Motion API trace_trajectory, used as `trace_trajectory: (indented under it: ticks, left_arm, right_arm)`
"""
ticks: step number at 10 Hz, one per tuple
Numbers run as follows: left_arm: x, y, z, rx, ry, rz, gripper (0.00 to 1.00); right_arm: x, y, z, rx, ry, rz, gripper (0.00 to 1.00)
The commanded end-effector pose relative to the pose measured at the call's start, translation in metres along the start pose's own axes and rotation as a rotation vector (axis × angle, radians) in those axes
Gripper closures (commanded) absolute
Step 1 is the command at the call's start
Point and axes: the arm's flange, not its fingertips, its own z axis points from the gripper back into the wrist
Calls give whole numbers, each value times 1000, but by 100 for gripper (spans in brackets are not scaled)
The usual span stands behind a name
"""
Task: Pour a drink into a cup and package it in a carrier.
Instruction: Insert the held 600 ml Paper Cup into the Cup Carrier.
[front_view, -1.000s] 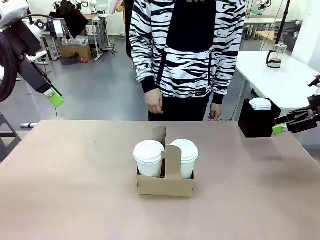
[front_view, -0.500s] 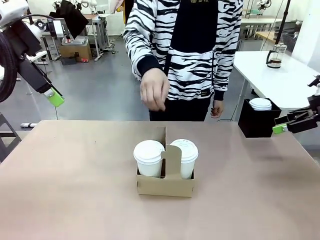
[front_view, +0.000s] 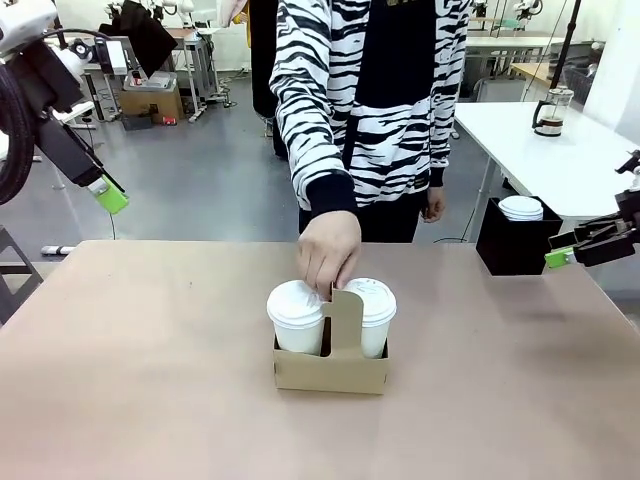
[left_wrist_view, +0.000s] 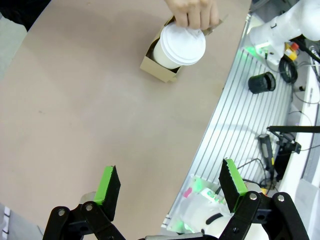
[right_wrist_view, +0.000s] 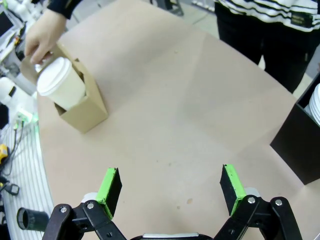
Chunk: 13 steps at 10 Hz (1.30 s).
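The brown cardboard carrier (front_view: 330, 368) stands mid-table with two white lidded cups in its slots, one left (front_view: 298, 310) and one right (front_view: 371, 305); which is the larger cup I cannot tell. Lids hide the drink. A person's hand (front_view: 328, 250) pinches the carrier's upright handle tab. My left gripper (front_view: 110, 197) hangs open, high at the far left. My right gripper (front_view: 558, 258) hovers open at the far right. The left wrist view looks past the open left gripper (left_wrist_view: 170, 186) at the carrier (left_wrist_view: 156, 70). Beyond the open right gripper (right_wrist_view: 170, 184) sits the carrier (right_wrist_view: 85, 112).
A black box-shaped holder (front_view: 512, 248) with a stack of white lids (front_view: 520, 208) sits at the table's far right edge, close to my right gripper. A glass press pot (front_view: 552, 112) stands on a white table behind. The person stands at the far side.
The person's hand rose from their side, reached forward and came down onto the carrier's handle tab. Both arms and the cups stayed still.
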Motion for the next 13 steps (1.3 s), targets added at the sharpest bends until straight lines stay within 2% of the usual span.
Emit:
trace_trajectory:
  ticks: [1,13]
  left_arm:
    - [2,-1,3,-3,-3,14,2]
    - [2,-1,3,-3,-3,14,2]
  right_arm:
    - [0,-4,2,12,-5,8,0]
    - [0,-4,2,12,-5,8,0]
